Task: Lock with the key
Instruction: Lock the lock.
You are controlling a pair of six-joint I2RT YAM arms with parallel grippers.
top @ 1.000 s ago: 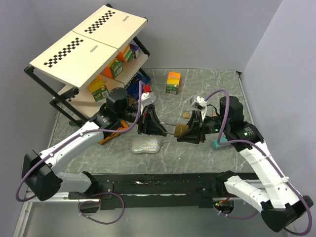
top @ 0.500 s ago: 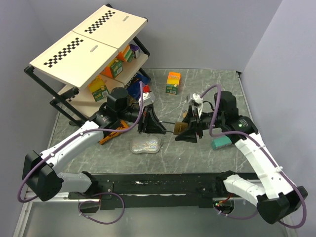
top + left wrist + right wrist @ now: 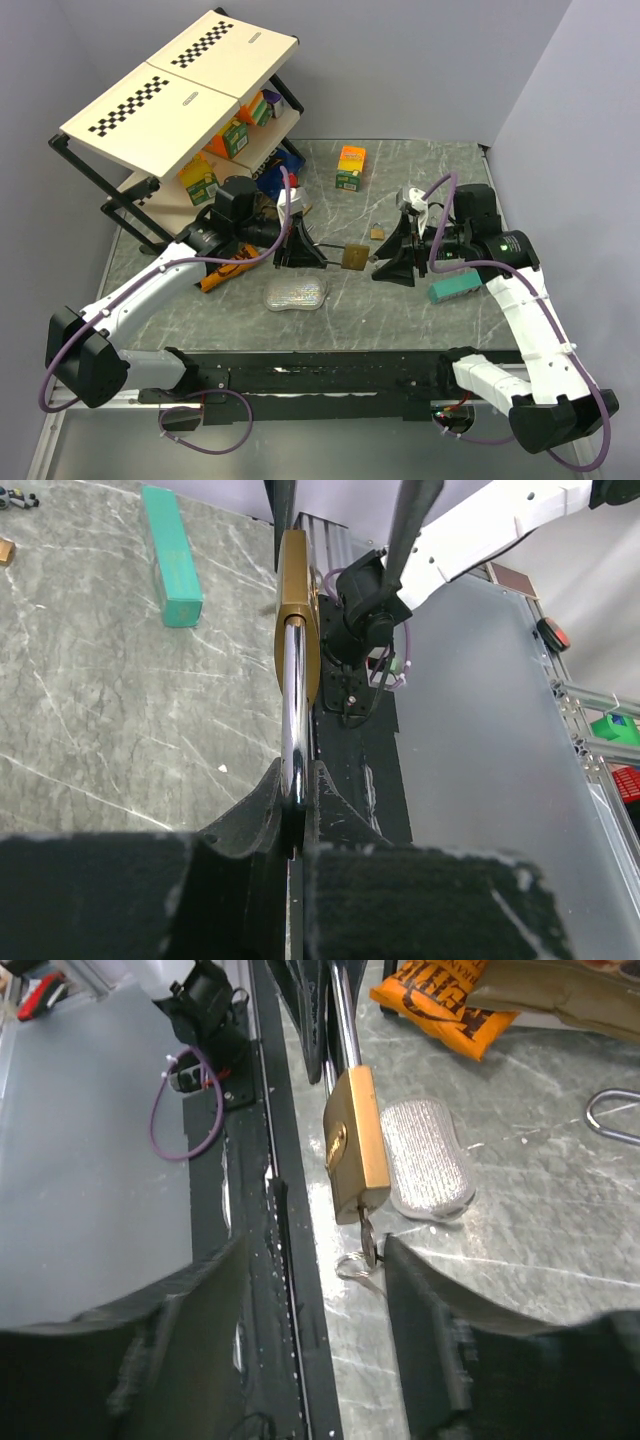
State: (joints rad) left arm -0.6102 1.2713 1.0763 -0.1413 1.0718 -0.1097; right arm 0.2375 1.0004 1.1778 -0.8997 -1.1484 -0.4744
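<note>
A brass padlock (image 3: pixel 353 257) hangs in the air over the middle of the table. My left gripper (image 3: pixel 303 250) is shut on its chrome shackle (image 3: pixel 293 720), with the brass body (image 3: pixel 297 610) pointing away from it. A key (image 3: pixel 367 1243) sticks in the bottom of the padlock (image 3: pixel 355 1145), and its ring (image 3: pixel 360 1268) dangles below. My right gripper (image 3: pixel 387 259) is open and empty just right of the padlock. In the right wrist view its fingers (image 3: pixel 440 1310) stand wide apart on either side of the key, not touching it.
A teal box (image 3: pixel 455 287) lies right of the right gripper. A clear plastic shell (image 3: pixel 297 293) and an orange snack bag (image 3: pixel 225 272) lie under the left arm. A small orange and green box (image 3: pixel 350 167) stands at the back. A shelf rack (image 3: pixel 180 90) fills the back left.
My right gripper has opened, let go of the padlock's body and drawn back to the right. The left gripper still holds the padlock, shifted slightly left.
</note>
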